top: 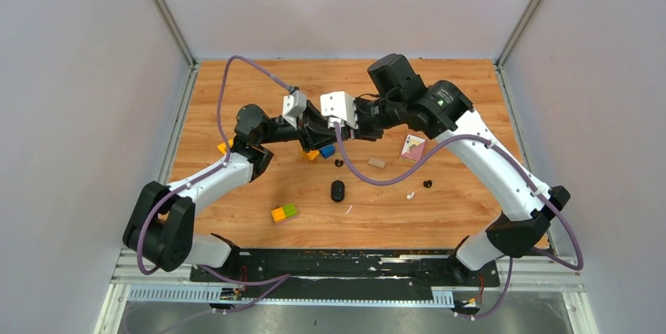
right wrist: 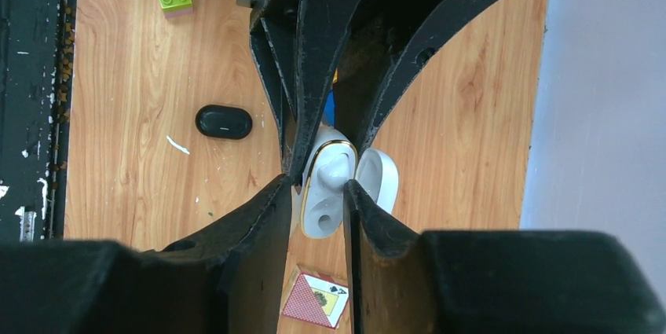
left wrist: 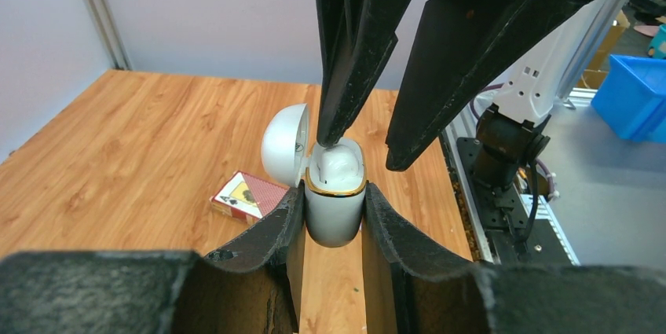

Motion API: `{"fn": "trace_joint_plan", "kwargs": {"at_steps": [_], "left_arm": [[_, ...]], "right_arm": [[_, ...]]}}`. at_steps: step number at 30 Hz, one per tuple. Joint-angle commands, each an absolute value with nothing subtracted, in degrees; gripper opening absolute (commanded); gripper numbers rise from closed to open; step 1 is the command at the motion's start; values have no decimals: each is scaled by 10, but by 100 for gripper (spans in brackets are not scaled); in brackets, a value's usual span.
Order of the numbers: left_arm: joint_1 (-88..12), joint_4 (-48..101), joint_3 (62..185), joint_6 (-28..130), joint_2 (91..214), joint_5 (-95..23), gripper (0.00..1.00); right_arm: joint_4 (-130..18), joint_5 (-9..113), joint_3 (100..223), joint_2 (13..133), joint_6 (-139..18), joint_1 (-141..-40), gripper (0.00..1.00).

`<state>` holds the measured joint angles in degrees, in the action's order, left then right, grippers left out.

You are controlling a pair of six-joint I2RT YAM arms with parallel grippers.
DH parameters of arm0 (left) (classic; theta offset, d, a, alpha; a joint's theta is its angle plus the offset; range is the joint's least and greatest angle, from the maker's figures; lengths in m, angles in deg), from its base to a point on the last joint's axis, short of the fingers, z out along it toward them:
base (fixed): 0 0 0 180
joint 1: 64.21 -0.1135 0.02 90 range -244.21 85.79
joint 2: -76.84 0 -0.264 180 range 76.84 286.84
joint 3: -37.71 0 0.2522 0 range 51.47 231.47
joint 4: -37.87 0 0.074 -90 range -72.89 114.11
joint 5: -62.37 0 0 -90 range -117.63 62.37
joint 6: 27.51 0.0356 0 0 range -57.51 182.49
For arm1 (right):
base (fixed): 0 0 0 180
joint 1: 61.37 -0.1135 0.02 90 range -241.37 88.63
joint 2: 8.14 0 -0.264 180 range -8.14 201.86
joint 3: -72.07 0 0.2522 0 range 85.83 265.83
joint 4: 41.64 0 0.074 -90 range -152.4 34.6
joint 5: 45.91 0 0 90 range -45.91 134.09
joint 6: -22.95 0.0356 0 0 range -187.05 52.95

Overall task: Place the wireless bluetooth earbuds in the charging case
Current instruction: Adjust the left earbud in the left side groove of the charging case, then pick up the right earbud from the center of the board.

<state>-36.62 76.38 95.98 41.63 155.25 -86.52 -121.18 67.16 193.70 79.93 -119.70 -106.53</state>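
Observation:
My left gripper (left wrist: pixel 334 191) is shut on a white charging case (left wrist: pixel 334 222) with a gold rim, held upright above the table, its lid (left wrist: pixel 283 145) swung open. A white earbud (left wrist: pixel 338 165) sits in one socket; in the right wrist view the other socket (right wrist: pixel 318 214) is an empty hole. My right gripper (right wrist: pixel 318 183) hangs tilted over the case mouth, open, one fingertip (left wrist: pixel 330 139) close to the bud. On the table lie another white earbud (top: pixel 410 195), two black earbuds (top: pixel 338 163) (top: pixel 427 183) and a black oval case (top: pixel 338 190).
A playing-card pack (top: pixel 413 147) and a small wooden block (top: pixel 376 163) lie right of the grippers. Toy blocks sit under them (top: pixel 327 151), front left (top: pixel 284 213) and far left (top: pixel 222 147). A thin white sliver (top: pixel 348 209) lies near the black case.

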Motion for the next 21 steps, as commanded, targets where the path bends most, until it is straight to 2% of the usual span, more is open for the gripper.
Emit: {"fn": "trace_joint_plan", "kwargs": {"at_steps": [1, 6, 10, 13, 17, 19, 21], "left_arm": [[-370, 779, 971, 425, 1539, -864, 0], [-370, 768, 970, 419, 1540, -850, 0], [-377, 760, 970, 404, 1546, -834, 0], [-387, 751, 968, 381, 1545, -816, 0], [-404, 723, 967, 367, 1534, -799, 0], [-414, 708, 969, 363, 1527, -796, 0], [-424, 694, 972, 359, 1520, -796, 0]], "right_arm": [[-1198, 665, 1946, 787, -1203, -1068, 31], [-1182, 680, 1992, 765, -1158, -1068, 34], [-1198, 676, 1961, 725, -1112, -1066, 33], [-1195, 679, 1874, 665, -1073, -1030, 30], [-1200, 747, 1719, 609, -1017, -896, 26], [-1232, 772, 1659, 606, -1045, -862, 26], [-1253, 743, 1594, 607, -1101, -859, 25]]}}
